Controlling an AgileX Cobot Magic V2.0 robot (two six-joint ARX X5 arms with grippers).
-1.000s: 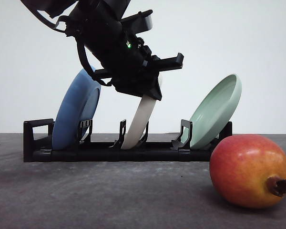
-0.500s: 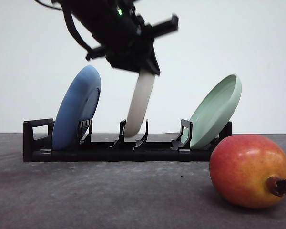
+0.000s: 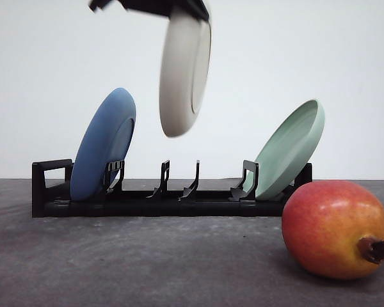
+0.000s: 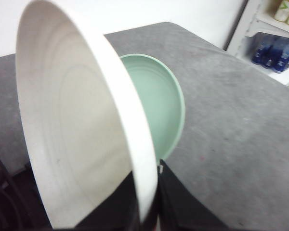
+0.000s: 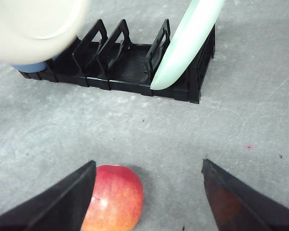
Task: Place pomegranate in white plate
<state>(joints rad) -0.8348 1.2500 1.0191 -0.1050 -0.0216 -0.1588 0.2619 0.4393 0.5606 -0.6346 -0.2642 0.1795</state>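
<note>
Pomegranate sits on the grey worktop at about four o'clock in the front view, just ahead of the pale green plate that leans in the right end of the black rack. Its dried crown points toward three o'clock. The blue plate leans in the rack's left end, and the middle slots are bare.

The white plate hangs on edge above those middle slots, near twelve o'clock, clear of the rack. The left hand is clamped on its rim, one dark finger on each face.

The step in hand, as I judge it, is bringing the plate out and laying it flat. It should be swung wide of the pale green plate, turned with its bowl upward, and lowered onto bare worktop near the fruit, foot ring down, before the grip is let go. A rim pinch could slip if the plate is tilted fast.

The right hand hovers above the fruit with its fingers spread and nothing between them.
</note>
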